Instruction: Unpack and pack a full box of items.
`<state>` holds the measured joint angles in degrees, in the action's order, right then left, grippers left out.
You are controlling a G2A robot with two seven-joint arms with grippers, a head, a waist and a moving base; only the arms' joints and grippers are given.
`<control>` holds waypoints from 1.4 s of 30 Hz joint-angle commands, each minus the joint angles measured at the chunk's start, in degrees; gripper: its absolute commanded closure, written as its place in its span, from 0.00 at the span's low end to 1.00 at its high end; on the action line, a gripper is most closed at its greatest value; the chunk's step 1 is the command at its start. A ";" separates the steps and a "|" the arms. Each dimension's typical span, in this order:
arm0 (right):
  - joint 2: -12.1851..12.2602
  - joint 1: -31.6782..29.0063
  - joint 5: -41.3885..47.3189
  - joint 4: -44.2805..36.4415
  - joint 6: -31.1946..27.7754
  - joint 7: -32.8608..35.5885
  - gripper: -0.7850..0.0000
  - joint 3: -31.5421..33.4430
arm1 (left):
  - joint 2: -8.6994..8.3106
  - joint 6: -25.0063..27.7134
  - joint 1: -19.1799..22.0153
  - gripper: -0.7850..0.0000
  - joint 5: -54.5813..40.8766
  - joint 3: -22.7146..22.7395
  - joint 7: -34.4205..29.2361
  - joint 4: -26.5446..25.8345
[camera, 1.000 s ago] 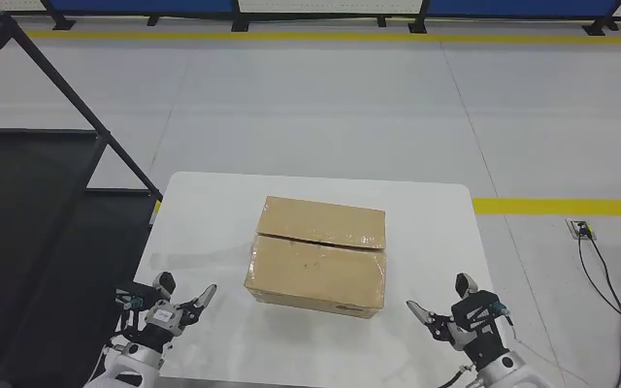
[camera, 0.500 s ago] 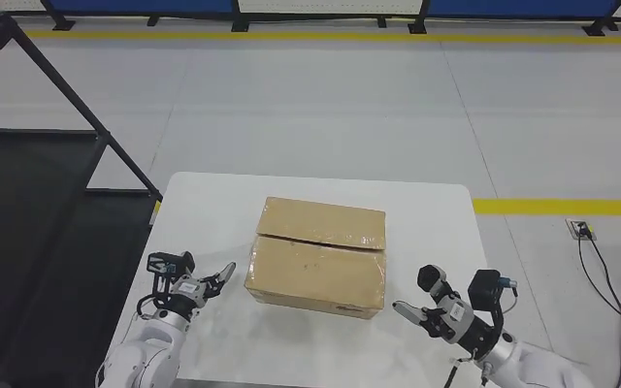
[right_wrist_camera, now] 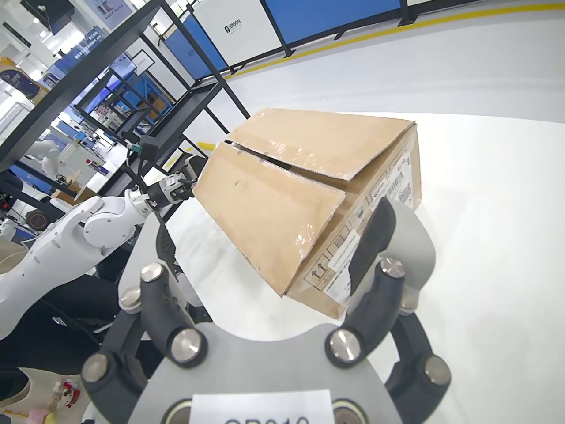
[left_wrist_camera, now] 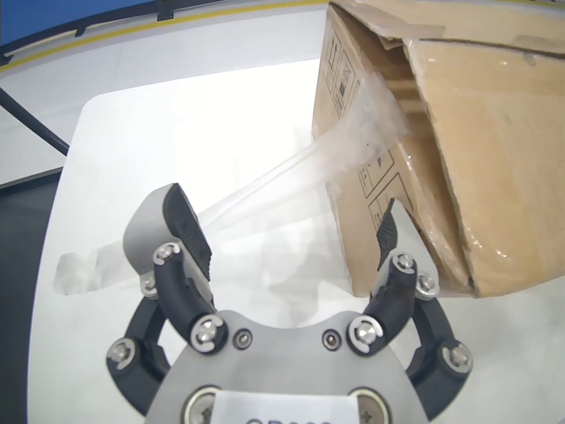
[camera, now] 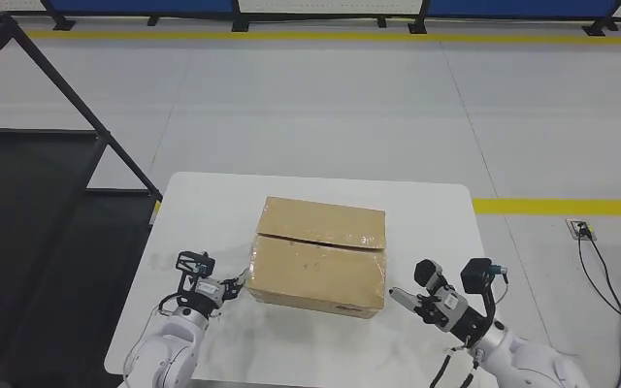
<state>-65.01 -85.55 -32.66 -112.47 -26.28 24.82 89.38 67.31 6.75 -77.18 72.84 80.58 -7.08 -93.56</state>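
Observation:
A brown cardboard box [camera: 318,254] stands in the middle of the white table [camera: 427,213], its two top flaps down with a slit between them. A loose strip of clear tape [left_wrist_camera: 282,178] trails from the box's end face [left_wrist_camera: 353,125] down to the tabletop. My left gripper [camera: 231,281] is at the box's left end, open, one fingertip [left_wrist_camera: 388,227] close to the box's lower corner. My right gripper [camera: 408,284] is open just off the box's right front corner [right_wrist_camera: 322,284], with nothing between its fingers. The left gripper [right_wrist_camera: 176,187] shows beyond the box in the right wrist view.
A black metal rack [camera: 68,194] stands beside the table's left side. Bare tabletop lies on both sides of the box and behind it. Yellow floor lines [camera: 543,206] run past the table on the right.
Both grippers have come in from the table's front corners toward the box's two ends. The box has not moved.

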 commanded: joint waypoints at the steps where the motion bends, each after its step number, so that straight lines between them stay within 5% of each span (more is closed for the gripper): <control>1: 0.05 0.23 0.16 0.33 0.09 0.30 0.00 -0.17 | 0.10 0.23 0.29 0.00 0.24 -0.61 0.40 0.47; 28: 0.65 3.39 3.99 1.94 1.93 5.34 0.00 -0.09 | 0.48 1.99 -2.09 0.00 0.28 -1.44 3.25 -1.51; 42: 1.79 23.34 31.85 25.27 -2.68 31.41 0.00 -2.45 | 0.27 2.07 -5.75 0.00 -9.71 6.20 7.80 -4.37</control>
<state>-63.29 -64.03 -3.70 -89.57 -27.92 53.25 87.44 67.58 8.87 -82.95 63.02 86.84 0.73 -97.94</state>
